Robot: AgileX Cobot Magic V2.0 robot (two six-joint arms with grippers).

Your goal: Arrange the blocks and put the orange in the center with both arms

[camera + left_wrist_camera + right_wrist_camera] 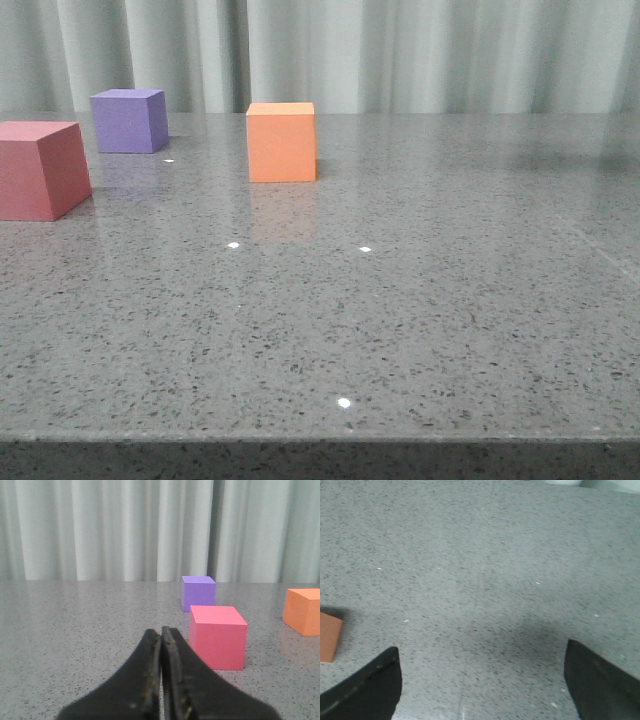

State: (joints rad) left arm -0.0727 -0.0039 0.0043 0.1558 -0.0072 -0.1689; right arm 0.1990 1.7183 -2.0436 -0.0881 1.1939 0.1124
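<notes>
The left end effector (161, 680) has its two dark fingers pressed together, holding nothing, and it sits low over the grey speckled worktop (400, 330), looking along the surface toward the blocks. From it, the pinkish-red cube (218, 637) lies just ahead and a little to one side, with the purple cube (198, 593) farther on behind it, near the pale curtain (115, 530); the orange cube (302, 611) stands well apart on the far side of those two, at the edge of this wrist's view. The right end effector (481, 675) is spread wide, its fingers far apart and empty, pointing down at bare worktop; the only block in its view is a sliver of the orange cube (330, 636) off beyond one finger, outside the gap and not lined up with it. In the front view neither arm shows, and the three blocks are strung across the left and middle of the worktop: pinkish-red cube (42, 168) at the left edge, purple cube (130, 120) behind and beside it, orange cube (281, 141) apart from both, toward the middle. The cubes have no long axis to speak of, so approach angle matters little; what matters is side. The orange cube is beside the right end effector and already the one nearest to it, while the pinkish-red and purple cubes belong to the left one's reach. I judge the arranging has not begun, and the right end effector must shift sideways until the orange cube sits between its fingers.
</notes>
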